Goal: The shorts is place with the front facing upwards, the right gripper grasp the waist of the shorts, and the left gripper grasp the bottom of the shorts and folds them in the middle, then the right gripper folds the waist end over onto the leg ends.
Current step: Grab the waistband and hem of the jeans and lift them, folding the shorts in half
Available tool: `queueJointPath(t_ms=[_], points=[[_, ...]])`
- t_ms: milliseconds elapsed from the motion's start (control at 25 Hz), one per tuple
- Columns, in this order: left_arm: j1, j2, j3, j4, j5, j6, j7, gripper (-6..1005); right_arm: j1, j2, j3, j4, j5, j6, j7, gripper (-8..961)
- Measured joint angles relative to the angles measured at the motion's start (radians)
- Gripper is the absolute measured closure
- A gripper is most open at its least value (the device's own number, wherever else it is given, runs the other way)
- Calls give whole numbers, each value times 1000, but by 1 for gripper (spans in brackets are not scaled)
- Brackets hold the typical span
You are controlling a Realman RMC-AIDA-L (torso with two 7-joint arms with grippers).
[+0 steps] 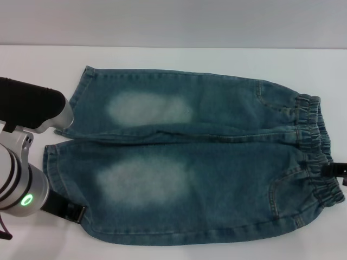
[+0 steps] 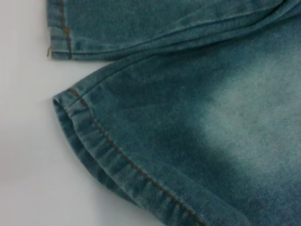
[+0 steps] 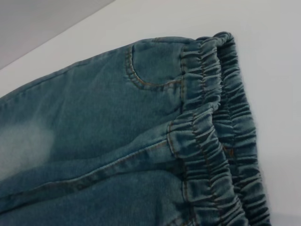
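No text, label, brand or number can be read in any view. The shorts (image 1: 200, 162) show only plain stitching and faded patches. The green ring light on the left arm carries no sign.

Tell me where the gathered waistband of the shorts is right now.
In the head view the waistband lies at the right end of the shorts, flat on the white table, with the right gripper at its near corner.

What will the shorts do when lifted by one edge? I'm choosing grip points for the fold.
The shorts lie flat with soft creases, so they will probably drape limply and sag. The gathered waistband looks bulkier, likely an easier pinch. The thin stitched hem hugs the table, so it may be harder to catch.
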Motion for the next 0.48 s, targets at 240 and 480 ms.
queueJointPath(t_ms=[240, 480], points=[[0, 1, 0, -1, -5, 0, 1, 908, 8, -1, 7, 37, 15, 3, -11, 481], [0, 1, 0, -10, -11, 0, 7, 908, -21, 0, 42, -30, 21, 0, -22, 503]])
